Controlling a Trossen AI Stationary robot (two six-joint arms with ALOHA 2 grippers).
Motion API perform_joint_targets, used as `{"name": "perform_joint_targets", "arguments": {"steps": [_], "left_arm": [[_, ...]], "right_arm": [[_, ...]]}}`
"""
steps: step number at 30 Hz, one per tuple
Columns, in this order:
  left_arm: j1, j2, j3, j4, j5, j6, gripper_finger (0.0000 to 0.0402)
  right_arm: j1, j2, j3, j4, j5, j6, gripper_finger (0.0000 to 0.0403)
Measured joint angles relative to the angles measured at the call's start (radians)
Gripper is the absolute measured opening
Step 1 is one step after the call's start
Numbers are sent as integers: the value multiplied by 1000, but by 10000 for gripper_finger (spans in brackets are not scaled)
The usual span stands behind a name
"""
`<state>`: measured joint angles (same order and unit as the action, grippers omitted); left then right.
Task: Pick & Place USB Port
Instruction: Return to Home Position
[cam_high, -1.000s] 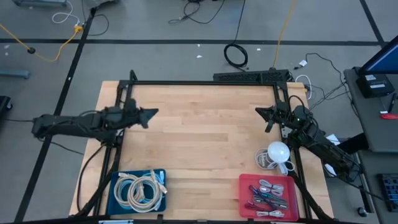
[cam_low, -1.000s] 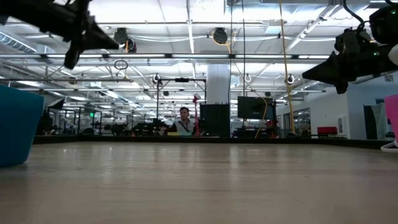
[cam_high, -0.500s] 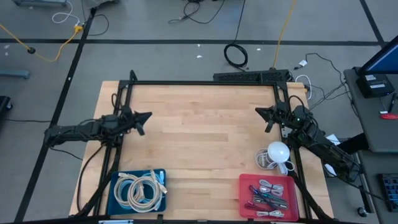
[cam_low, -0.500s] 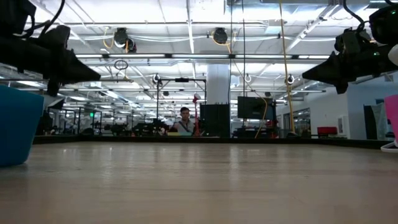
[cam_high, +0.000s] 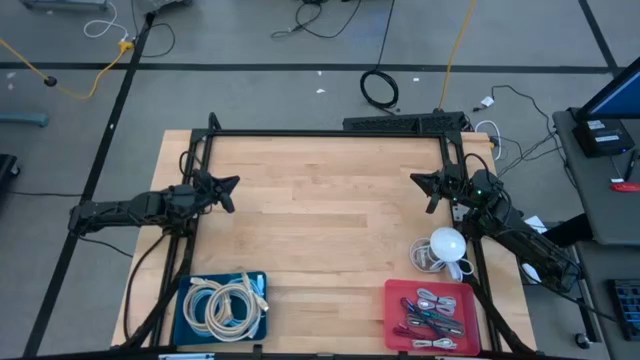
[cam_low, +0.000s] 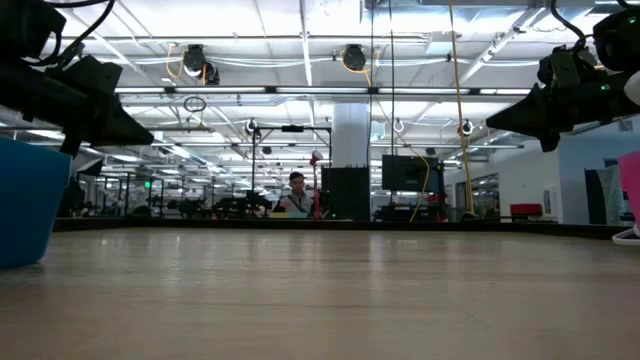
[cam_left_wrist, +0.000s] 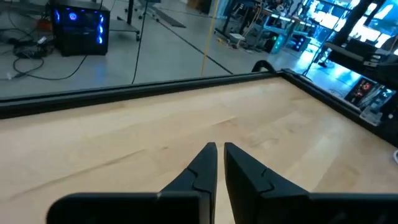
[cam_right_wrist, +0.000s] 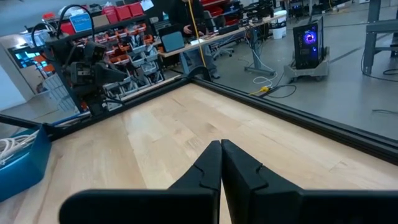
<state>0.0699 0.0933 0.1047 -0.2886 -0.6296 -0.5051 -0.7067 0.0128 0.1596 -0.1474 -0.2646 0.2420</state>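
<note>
- Wooden worktop (cam_high: 330, 210) is lying bare in the middle.
- Left gripper (cam_high: 235, 183) is holding still at the left edge, fingers narrowed and holding nothing; right gripper (cam_high: 415, 179) is staying parked at the right edge, closed and empty.
- Coiled cables (cam_high: 225, 303) are resting in the blue bin (cam_high: 183, 310) and charger cables (cam_high: 430, 308) in the pink bin (cam_high: 390, 315), so the sorting appears finished.
</note>
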Motion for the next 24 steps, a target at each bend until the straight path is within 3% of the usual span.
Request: {"name": "perform_joint_targets", "arguments": {"steps": [24], "left_arm": [[0, 0, 2, 1, 1, -1, 31]], "right_arm": [[0, 0, -1, 0, 0, 7, 0]]}}
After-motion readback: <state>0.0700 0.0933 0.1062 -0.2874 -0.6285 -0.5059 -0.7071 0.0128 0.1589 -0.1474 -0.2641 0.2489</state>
